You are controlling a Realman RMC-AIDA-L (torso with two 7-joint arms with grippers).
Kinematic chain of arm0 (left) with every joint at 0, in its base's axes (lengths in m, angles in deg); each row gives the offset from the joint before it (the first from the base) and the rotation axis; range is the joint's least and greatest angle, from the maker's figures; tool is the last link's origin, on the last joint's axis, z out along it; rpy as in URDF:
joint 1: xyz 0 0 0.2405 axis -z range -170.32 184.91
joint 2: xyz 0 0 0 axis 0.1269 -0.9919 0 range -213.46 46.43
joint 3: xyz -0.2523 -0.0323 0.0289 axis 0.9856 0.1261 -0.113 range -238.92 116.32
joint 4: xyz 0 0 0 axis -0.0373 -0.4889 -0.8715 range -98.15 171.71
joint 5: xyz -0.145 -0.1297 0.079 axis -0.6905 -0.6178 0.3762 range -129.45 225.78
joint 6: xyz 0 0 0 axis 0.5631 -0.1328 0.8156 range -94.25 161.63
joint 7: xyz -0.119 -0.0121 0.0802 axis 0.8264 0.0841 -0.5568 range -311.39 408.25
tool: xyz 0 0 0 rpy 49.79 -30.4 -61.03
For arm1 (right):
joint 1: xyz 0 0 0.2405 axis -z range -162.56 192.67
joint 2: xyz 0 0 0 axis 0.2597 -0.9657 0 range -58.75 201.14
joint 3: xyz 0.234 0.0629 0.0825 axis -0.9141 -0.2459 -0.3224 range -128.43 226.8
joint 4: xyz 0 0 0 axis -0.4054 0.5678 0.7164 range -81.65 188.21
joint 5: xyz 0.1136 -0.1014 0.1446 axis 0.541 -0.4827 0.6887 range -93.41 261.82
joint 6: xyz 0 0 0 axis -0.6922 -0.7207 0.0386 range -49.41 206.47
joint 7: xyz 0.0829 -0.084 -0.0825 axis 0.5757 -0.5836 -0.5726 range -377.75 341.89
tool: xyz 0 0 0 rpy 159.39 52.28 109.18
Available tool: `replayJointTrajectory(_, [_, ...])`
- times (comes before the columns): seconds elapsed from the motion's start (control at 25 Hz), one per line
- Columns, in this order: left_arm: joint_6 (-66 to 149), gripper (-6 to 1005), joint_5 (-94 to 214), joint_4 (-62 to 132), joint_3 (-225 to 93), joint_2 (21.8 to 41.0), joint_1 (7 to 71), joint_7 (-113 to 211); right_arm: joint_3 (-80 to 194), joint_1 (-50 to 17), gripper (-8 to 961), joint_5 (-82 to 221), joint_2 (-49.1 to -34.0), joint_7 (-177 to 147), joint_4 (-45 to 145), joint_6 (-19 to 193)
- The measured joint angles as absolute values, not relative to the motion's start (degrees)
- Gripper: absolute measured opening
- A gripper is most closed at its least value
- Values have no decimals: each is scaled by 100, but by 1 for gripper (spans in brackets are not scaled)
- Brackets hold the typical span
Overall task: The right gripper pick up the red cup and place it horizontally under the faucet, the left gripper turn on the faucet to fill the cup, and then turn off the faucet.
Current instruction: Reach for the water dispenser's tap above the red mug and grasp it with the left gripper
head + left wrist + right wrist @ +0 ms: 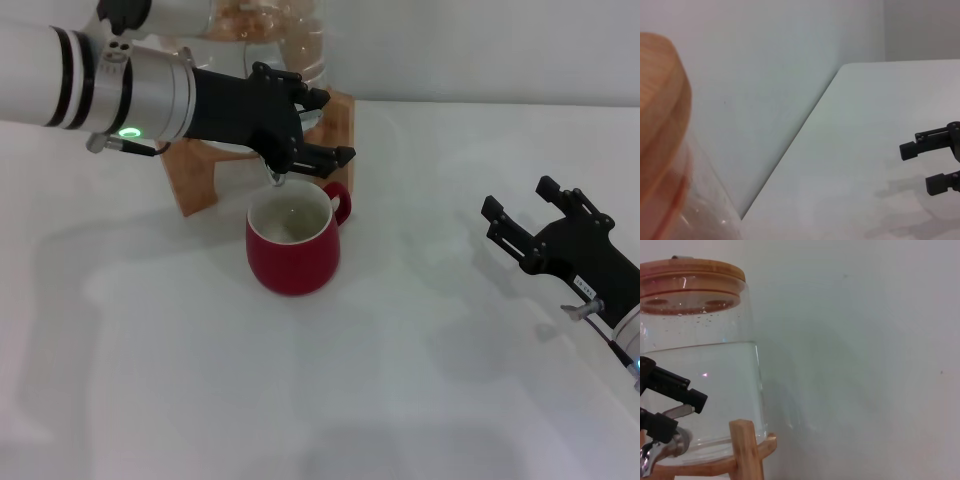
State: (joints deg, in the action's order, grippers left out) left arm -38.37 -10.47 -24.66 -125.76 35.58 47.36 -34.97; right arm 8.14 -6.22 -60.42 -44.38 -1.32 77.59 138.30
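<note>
One red cup (293,250): glossy, rounded, cream-white inside, a single loop handle turned toward the right side of the head view. Standing upright on the white tabletop (420,380), directly beneath the spout of the one faucet (657,447), just in front of the wooden stand (195,180). Inside of the cup pale and shiny; water level hard to judge.

One clear glass water jar (705,390), partly filled, capped with a round wooden lid (690,277), resting in that stand. Chrome faucet small and shiny, spout curving down.

Two black grippers. Left gripper (315,128) reaching in over the stand, jaws parted around the faucet's lever, one finger above it and one below, seen from the right wrist view; firm contact not clear. Right gripper (520,218) well apart from the cup, low over the tabletop at the right, jaws spread and holding nothing.
</note>
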Motion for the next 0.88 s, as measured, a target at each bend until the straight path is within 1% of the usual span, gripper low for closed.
replayJointTrajectory(0.88, [-3814,757,-1035,-2447,-12721,3557,4728,-3482,815,-598,803,-6065,-4438,-132,7763,13830])
